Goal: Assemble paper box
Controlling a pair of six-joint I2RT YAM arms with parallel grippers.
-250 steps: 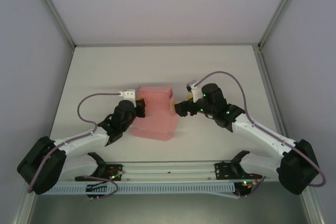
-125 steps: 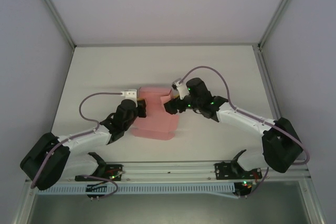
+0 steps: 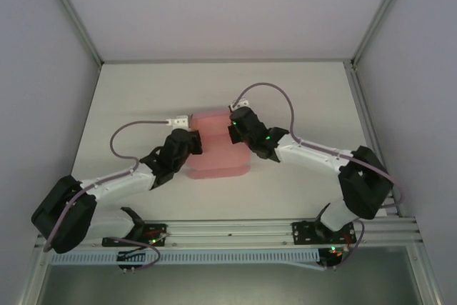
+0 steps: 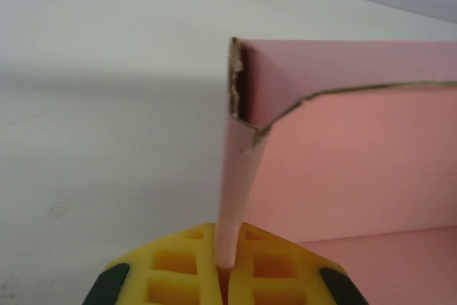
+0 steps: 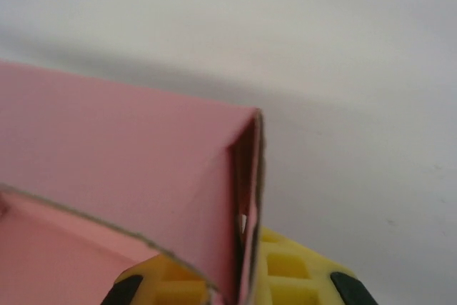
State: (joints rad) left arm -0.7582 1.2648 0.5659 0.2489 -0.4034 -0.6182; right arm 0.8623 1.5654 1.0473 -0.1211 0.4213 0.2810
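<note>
- White surface (image 3: 143, 91) under pale walls, with metal posts running up the corners of the enclosure.
- Near the middle of it lies the paper box (image 3: 218, 153), pink and only half folded. A flat panel rests on the surface and card walls stand up along its left and right sides.
- At the box's left edge, the left pincer (image 3: 195, 142) is closed tight on an upright wall of card. In its wrist view the thin wall drops straight down between the yellow pads (image 4: 178, 273). Ahead of the pincer the wall's top corner is ragged and folds away to the right.
- At the box's far right corner, the right pincer (image 3: 233, 132) is likewise pinched shut on card. In its wrist view a pink edge runs down between the yellow pads (image 5: 285, 266), and the rest of the box spreads off to that pincer's left.
- Both pincers face each other across the box, close together, with only the card between them.
- Behind them the left arm (image 3: 114, 183) and right arm (image 3: 314, 153) stretch back to the near edge, each with a lilac cable (image 3: 271, 85) looping above it.
- Along that near edge runs a metal rail (image 3: 228, 230).
</note>
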